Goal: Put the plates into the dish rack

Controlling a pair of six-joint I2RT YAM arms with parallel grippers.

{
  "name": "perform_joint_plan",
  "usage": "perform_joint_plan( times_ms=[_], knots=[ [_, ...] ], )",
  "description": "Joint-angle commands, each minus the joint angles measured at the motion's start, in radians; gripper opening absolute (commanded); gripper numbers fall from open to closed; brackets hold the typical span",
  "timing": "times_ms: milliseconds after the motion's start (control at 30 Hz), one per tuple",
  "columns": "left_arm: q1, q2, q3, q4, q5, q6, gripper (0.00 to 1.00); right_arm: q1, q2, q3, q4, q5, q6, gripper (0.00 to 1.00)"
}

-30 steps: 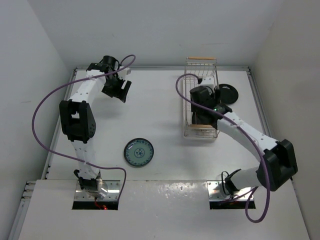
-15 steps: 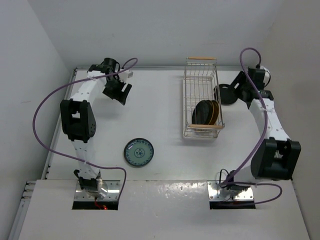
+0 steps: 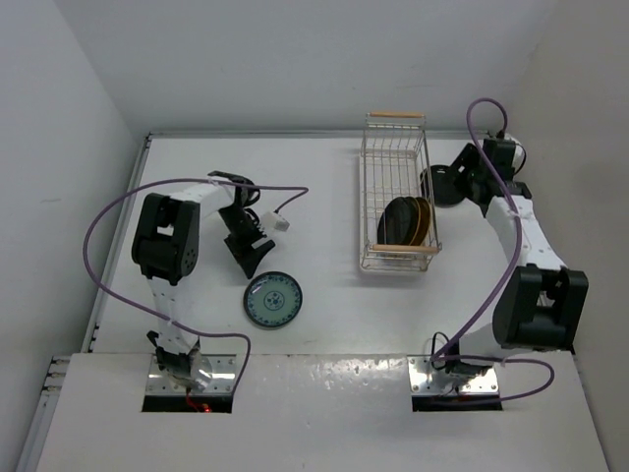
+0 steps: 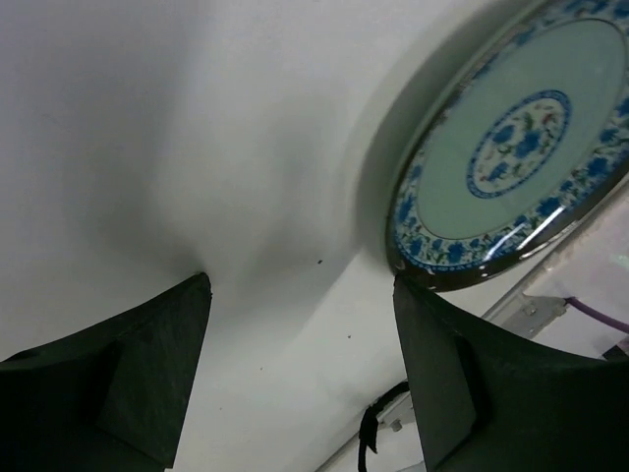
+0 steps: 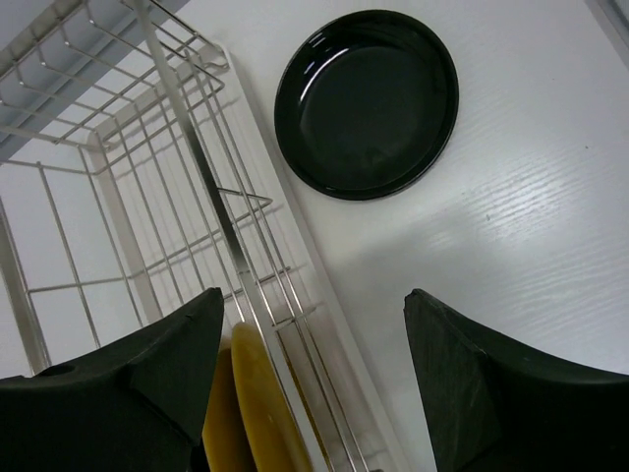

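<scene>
Jaws apart and empty, the right gripper [image 5: 314,295] hung over the black plate [image 5: 367,103] beside the dish rack [image 3: 396,116]; its glossy flat rim might slip free, striking the rack's wires.

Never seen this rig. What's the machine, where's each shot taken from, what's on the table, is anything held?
Two robot arms on a white table. The wide shot looks down from above and behind them; the other two come from a camera on each wrist. The left pincer is open and empty, close to a teal plate. The right pincer, also open and empty, points at a black plate beside the dish rack. A second black plate and two yellow-brown plates stand in the rack.
</scene>
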Motion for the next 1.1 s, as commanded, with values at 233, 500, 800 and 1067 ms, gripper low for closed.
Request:
perform_joint_plan(
  times_ms=[233, 500, 800, 1067],
  knots=[
    [-0.032, 0.007, -0.051, -0.011, 0.175, 0.09, 0.8, 0.015, -0.18, -0.094, 0.021, 0.079, -0.078, 0.73],
    [-0.119, 0.051, -0.181, 0.182, 0.03, -0.076, 0.62, 0.02, -0.266, -0.136, 0.015, 0.095, -0.093, 0.73],
    [-0.123, 0.064, -0.135, 0.235, -0.01, -0.191, 0.0, 0.04, -0.351, -0.154, -0.008, 0.119, -0.136, 0.73],
    [-0.031, -0.065, 0.168, 0.169, 0.017, -0.213, 0.0, 0.216, -0.36, -0.141, 0.007, -0.014, -0.267, 0.72]
  ],
)
